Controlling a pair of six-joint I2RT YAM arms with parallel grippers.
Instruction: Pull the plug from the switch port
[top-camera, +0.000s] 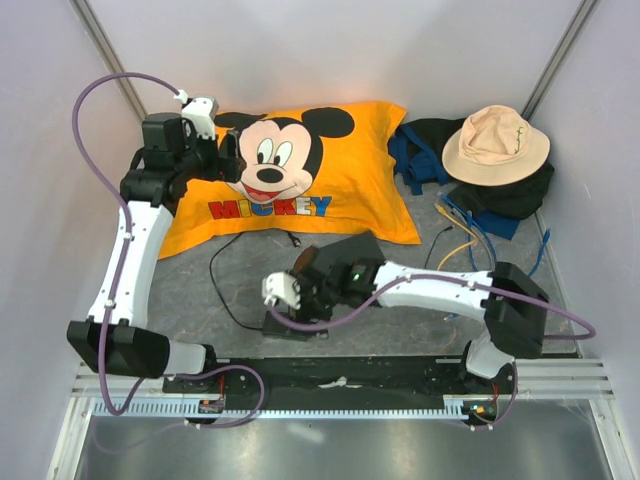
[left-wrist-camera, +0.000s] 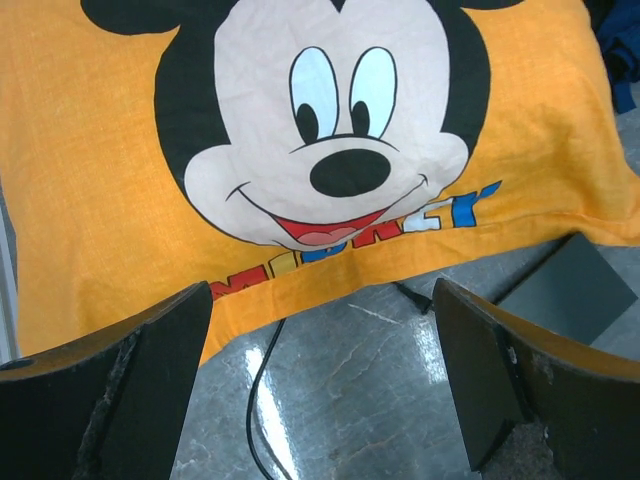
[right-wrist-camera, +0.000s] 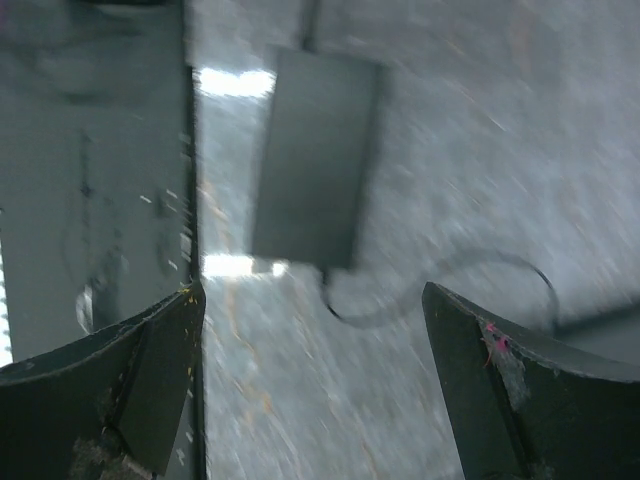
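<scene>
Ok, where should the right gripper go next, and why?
Probably down to the power brick. The right gripper hangs open over the brick, which is the thing to take.

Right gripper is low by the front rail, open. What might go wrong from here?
The right gripper hangs open over the small power brick, not the switch; closing here may grab the wrong box. The brick's thin black cord loops across the table and might snag a finger. The right wrist view is blurred, so alignment is hard to judge.
</scene>
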